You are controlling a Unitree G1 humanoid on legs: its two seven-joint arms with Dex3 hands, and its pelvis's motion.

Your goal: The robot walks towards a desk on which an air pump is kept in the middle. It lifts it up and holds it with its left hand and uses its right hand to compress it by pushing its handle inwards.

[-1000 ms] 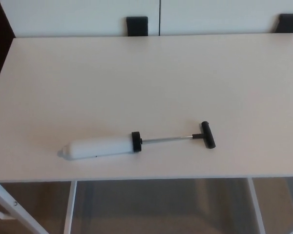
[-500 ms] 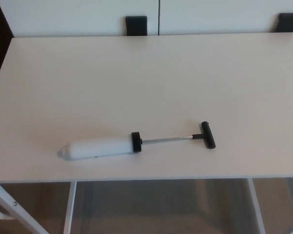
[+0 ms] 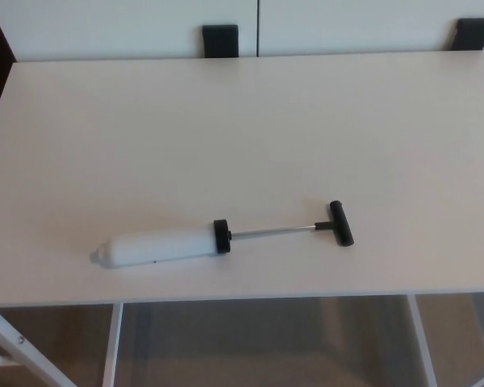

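Note:
An air pump lies flat on the white desk (image 3: 250, 121), near its front edge. Its white barrel (image 3: 157, 246) points left and ends in a black collar (image 3: 222, 236). A thin metal rod (image 3: 273, 230) runs right from the collar, drawn out, to a black T-handle (image 3: 341, 222). Neither of my hands nor any part of my arms shows in the head view.
The desk's front edge (image 3: 242, 300) crosses the lower part of the picture, with white legs (image 3: 111, 347) and floor below it. Two black brackets (image 3: 220, 40) sit at the far edge against a white wall. A dark gap lies past the desk's left side.
The whole picture has shifted slightly left, so the camera has moved. The pump itself lies as it did on the desk.

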